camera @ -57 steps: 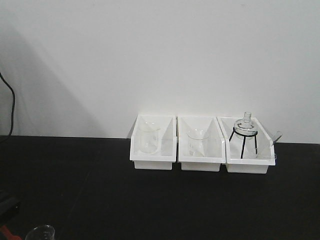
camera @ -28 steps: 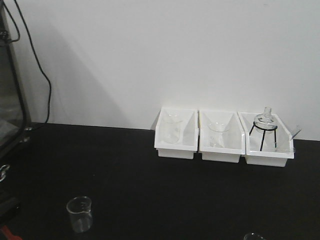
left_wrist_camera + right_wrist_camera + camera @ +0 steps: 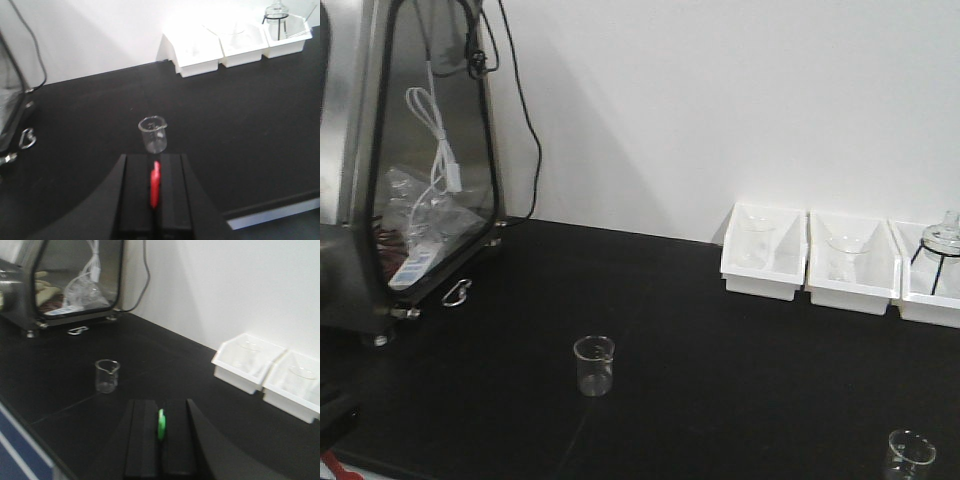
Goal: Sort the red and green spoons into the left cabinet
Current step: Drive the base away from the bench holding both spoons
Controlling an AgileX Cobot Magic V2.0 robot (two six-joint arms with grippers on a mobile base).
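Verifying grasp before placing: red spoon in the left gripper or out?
In. Left wrist view shows the red spoon pinched between the closed fingers of the left gripper.

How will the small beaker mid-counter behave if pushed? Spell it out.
The beaker looks thin clear glass: probably light and breakable. Standing upright, empty, on the smooth black counter, it would likely slide under a low push, tip under a high one, then roll.

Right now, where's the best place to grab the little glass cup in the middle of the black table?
Probably by the straight side wall of the beaker, halfway up, coming in level from the near side. It stands upright, mouth up, with nothing close around it.
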